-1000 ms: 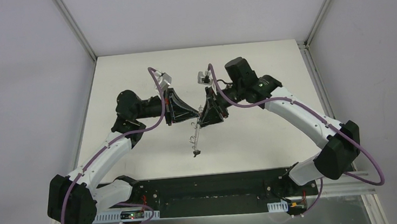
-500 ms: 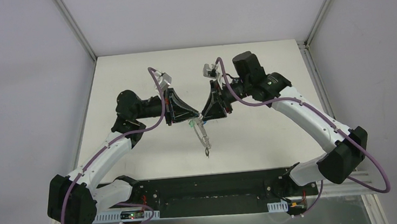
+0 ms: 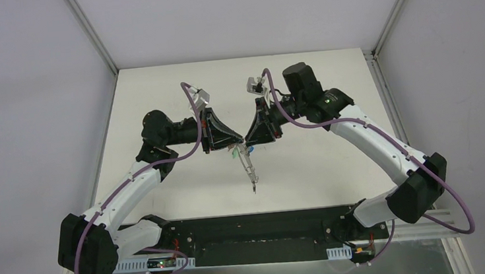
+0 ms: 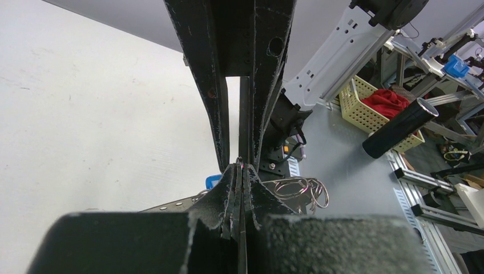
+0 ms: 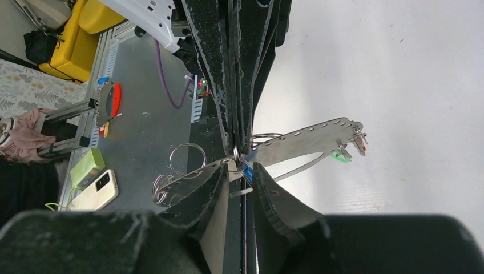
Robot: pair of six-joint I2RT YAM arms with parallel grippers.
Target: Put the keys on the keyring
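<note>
The keyring (image 3: pixel 250 169) hangs in mid-air at the centre of the top view. From there it is only a thin grey-silver streak slanting down from where the two grippers meet tip to tip above the white bench (image 3: pixel 335 162). The right wrist view shows it far better: a long flat band of dull metal pierced by a row of small holes, with a thinner wire curve below it. It runs from lower left toward the right of that frame, with a green tag (image 5: pixel 342 157) and a red tag (image 5: pixel 363 149) dangling at its far end and round wire rings (image 5: pixel 187 160) at its near end. The left gripper (image 3: pixel 240 139) has its black, rough-grained fingers (image 4: pixel 225 191) pressed together on a thin metal edge of the keyring. The right gripper (image 3: pixel 249 137) is closing on the blue-tagged key (image 5: pixel 247 169) with its wedge-shaped fingers (image 5: pixel 214 191). The left wrist view shows the wire rings as shiny overlapping loops at lower right, and only a corner of the blue plastic.
</note>
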